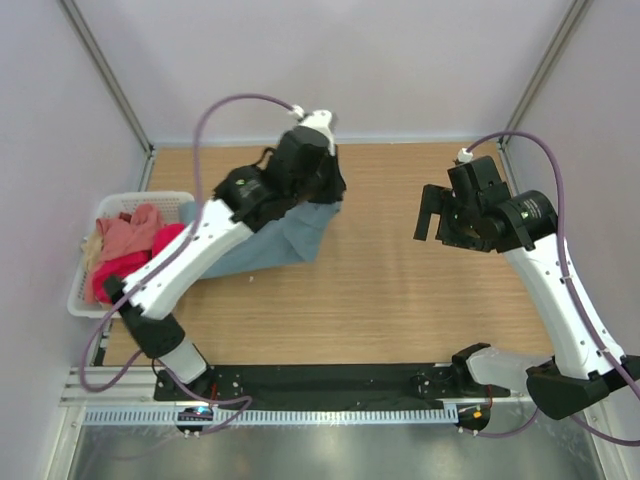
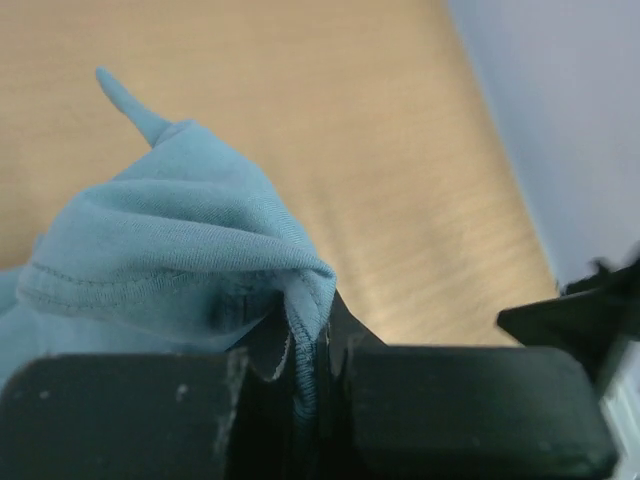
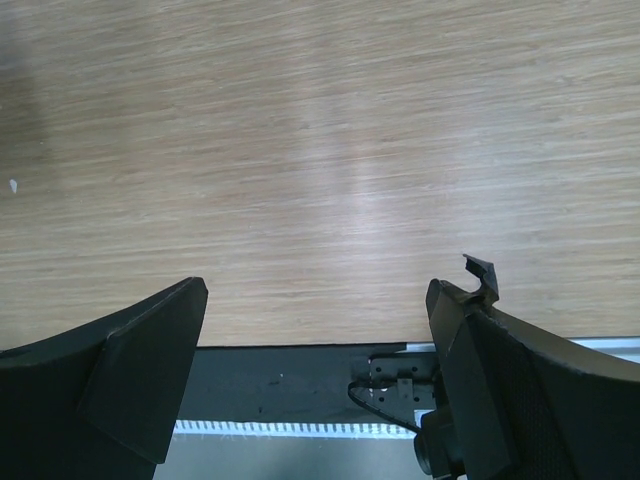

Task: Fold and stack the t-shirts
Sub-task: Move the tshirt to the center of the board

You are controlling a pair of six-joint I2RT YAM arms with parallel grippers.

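The grey-teal t-shirt hangs bunched from my left gripper, trailing down to the table at the left centre. In the left wrist view my left gripper is shut on a hemmed edge of the grey-teal t-shirt. Salmon pink and crimson-pink t-shirts lie heaped in the white basket at the left edge; a bit of cream cloth shows beside them. My right gripper is open and empty above the bare table at the right, also seen in its wrist view.
The wooden table is ringed by pale walls and corner posts. A black strip with arm bases runs along the near edge. The basket sits hard against the left wall.
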